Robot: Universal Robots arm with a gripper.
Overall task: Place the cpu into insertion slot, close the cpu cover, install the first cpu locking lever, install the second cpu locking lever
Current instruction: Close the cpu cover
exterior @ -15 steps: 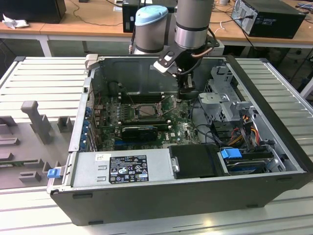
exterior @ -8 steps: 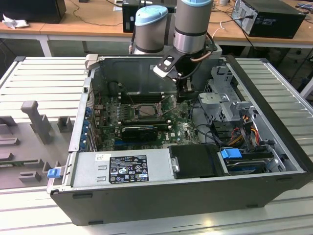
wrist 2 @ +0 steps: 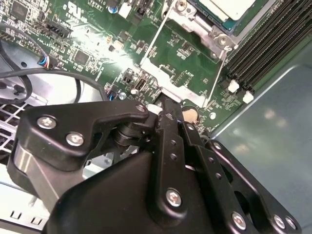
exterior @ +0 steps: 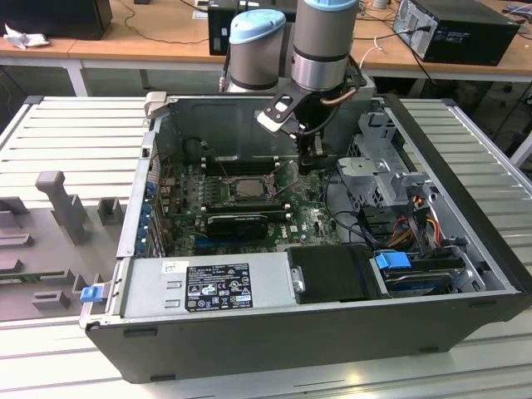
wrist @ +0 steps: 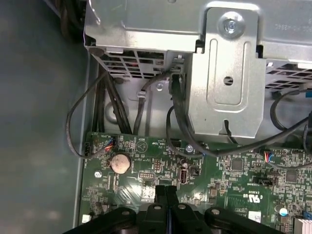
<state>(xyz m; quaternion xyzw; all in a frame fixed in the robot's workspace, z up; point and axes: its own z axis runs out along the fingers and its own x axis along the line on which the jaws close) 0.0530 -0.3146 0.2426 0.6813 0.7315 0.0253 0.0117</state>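
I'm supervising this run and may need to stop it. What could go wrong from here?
The shut gripper sits low over the motherboard, near the coin battery; it might scrape small parts. Loose black cables hang close by and may snag on it.

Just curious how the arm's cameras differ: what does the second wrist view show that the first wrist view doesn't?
Second wrist view: the pale cpu and long black memory slots. First wrist view: a grey metal cage with black cables. Both wrist views: the green motherboard, the round coin battery and the shut tool.
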